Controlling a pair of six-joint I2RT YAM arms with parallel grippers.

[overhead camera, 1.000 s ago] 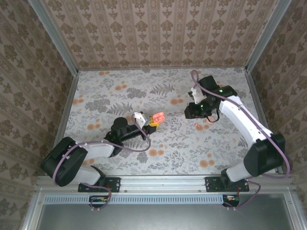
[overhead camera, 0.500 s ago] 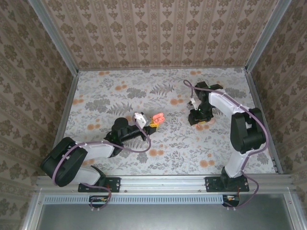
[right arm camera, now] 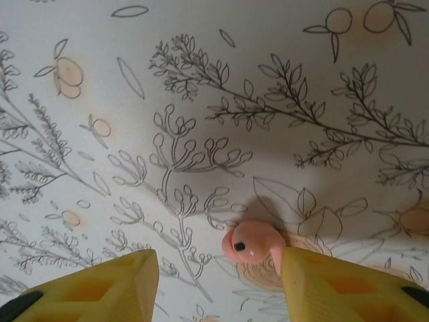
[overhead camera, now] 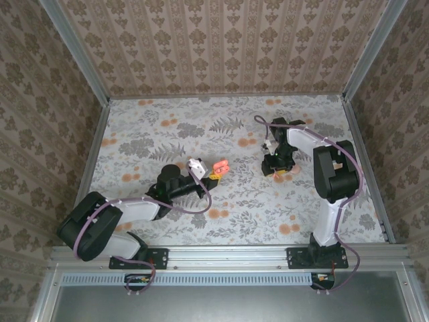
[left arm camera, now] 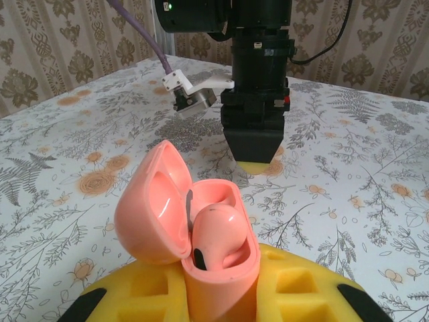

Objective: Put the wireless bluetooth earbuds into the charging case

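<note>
My left gripper (overhead camera: pixel 213 173) is shut on the salmon-pink charging case (left arm camera: pixel 218 261), which stands upright between its yellow fingers (left arm camera: pixel 315 292) with the lid (left arm camera: pixel 151 204) swung open to the left. One earbud (left arm camera: pixel 218 231) sits inside the case. In the top view the case (overhead camera: pixel 220 166) is near the table's middle. My right gripper (right arm camera: pixel 218 275) points straight down at the table and is open. The second earbud (right arm camera: pixel 253 243) lies on the cloth between its yellow fingers (right arm camera: pixel 100 288), touching the right one. From above, the earbud shows at the front edge of that gripper's fingers.
The flowered tablecloth (overhead camera: pixel 201 127) has flat orange printed flower spots (overhead camera: pixel 214 213) scattered about. Patterned walls close in the back and both sides. My right arm (left arm camera: pixel 258 74) stands directly ahead in the left wrist view.
My right arm has folded in and turned its gripper down over the loose earbud on the cloth. The left arm and the case have stayed put.
</note>
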